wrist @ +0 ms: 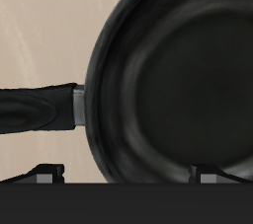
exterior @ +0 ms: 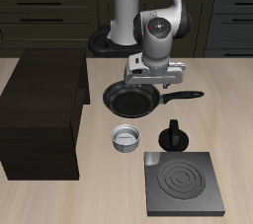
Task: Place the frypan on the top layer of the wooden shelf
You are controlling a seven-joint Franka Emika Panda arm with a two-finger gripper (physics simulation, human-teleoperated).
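The black frypan [exterior: 130, 100] sits on the table in front of the robot base, its long handle [exterior: 186, 97] pointing away from the wooden shelf [exterior: 40, 110]. The shelf is a large, nearly black box at the table's side, and its flat top is bare. My gripper [exterior: 148, 76] hovers just above the pan's back rim, near where the handle joins. In the wrist view the frypan [wrist: 178, 80] fills the frame, with its handle [wrist: 35, 112] to one side. My gripper [wrist: 128, 175] is open, its fingertips [wrist: 44, 174] wide apart and holding nothing.
A small silver bowl [exterior: 126, 137] stands nearer the front edge than the pan. A black stove control knob [exterior: 174, 135] stands beside the bowl. A flat square black stove plate [exterior: 183, 184] lies at the front.
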